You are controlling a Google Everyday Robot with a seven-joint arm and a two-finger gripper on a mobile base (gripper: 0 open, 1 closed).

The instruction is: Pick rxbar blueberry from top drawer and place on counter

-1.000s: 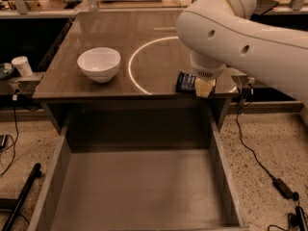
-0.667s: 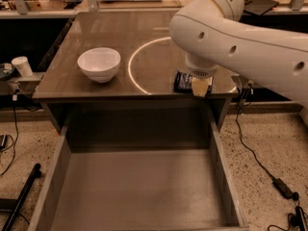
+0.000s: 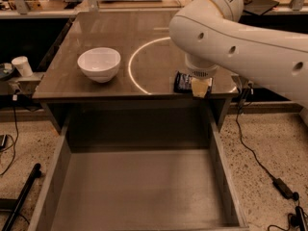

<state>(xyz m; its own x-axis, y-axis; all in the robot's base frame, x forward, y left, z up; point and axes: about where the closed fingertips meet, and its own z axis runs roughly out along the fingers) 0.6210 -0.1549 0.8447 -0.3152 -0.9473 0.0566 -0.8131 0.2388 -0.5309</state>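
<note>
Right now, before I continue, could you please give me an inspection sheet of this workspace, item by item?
Surface: counter, glossy brown, with a curved light reflection.
Job's things: rxbar blueberry lies on the counter near its front right edge; top drawer is pulled open, nothing seen inside.
Clutter: white bowl on the counter's left half; white cup on a ledge left of the counter.
Grippers: gripper is at the bar's right end, at the counter's front edge.
Cables: black cable with an adapter on the floor at right.
Surroundings: speckled floor.
</note>
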